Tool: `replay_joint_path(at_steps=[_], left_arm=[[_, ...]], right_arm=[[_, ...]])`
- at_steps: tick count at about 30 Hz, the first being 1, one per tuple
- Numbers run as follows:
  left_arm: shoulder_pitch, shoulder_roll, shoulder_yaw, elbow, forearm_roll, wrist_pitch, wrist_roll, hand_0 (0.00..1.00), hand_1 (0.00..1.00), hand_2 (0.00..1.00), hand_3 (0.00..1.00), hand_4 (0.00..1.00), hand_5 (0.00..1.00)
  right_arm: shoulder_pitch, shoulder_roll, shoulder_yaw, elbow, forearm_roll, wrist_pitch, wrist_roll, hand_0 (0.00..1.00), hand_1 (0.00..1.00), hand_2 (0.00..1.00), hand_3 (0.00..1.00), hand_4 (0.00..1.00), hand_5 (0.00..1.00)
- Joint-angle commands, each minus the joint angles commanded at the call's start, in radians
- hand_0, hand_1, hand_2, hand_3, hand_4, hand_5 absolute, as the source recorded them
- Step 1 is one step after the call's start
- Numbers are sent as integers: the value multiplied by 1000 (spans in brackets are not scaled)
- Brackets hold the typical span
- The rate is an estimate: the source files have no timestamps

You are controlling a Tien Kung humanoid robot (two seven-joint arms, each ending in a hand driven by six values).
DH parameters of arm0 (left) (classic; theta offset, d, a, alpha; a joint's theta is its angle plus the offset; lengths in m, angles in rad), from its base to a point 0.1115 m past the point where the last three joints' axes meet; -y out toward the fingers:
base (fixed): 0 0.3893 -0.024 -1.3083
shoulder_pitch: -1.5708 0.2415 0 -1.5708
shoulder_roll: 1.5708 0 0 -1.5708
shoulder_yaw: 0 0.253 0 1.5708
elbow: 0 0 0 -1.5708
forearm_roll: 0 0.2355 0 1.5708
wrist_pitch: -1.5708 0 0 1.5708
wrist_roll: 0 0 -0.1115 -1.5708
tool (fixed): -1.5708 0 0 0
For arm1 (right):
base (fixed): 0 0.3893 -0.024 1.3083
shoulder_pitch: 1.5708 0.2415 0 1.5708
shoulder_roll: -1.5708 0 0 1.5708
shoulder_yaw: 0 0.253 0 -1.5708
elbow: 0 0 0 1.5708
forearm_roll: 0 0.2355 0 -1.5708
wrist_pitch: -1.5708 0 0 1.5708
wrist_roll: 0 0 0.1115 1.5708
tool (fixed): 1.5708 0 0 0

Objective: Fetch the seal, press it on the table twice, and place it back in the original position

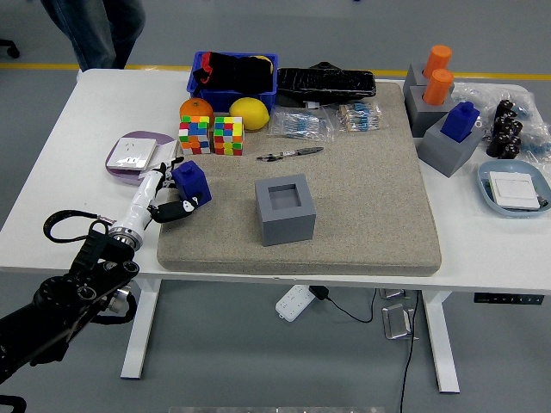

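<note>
The left hand (165, 200), white-shelled with dark fingertips, is closed around a small blue block-shaped seal (192, 182), fingers wrapped on its lower sides. The seal sits low at the left edge of the grey felt mat (370, 215) that covers the middle of the white surface (69, 138); whether its base is touching the mat cannot be told from this view. The right hand is out of view.

The seal looks like rigid moulded plastic, probably light and somewhat slick. It seems stiff enough to bear a firm downward press, and a grip across two opposite flat faces looks the most secure. The soft mat should cushion the stamping.

The grey cube-shaped holder (286, 209) near the mat's centre has its square socket empty, well apart from the seal; by judgement this is where the seal belongs.

At the far right, three more grey holders carry stamps: two orange cylindrical ones (438, 73) and a second blue one (461, 120). The blue plastic bin (232, 76) at the back holds dark fabric-like items, and the pale blue tray (514, 189) holds a white square piece.
</note>
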Motion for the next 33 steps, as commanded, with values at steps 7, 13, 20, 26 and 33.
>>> replay_joint_path(at_steps=[7,13,20,26,33], left_arm=[[5,8,-27,-38,16,2,-7,891,552,474,913,597,2],[-2,33,-108,-140,74,8,-1,891,553,470,912,596,2],[-11,70,-167,-321,178,-13,50,889,553,469,912,596,2],[-18,87,-149,-451,264,-71,127,887,551,464,913,590,2],[-39,96,-80,-506,295,-115,170,888,543,464,914,585,2]], right_arm=[[1,1,-1,1,0,0,0,802,712,706,665,770,559],[1,1,-6,1,1,1,0,802,712,706,665,770,559],[-1,-2,-7,1,-2,0,0,803,712,706,665,770,559],[0,-4,-7,1,-2,0,1,803,711,706,664,770,559],[0,-4,-9,2,-1,1,1,802,712,706,664,771,559]])
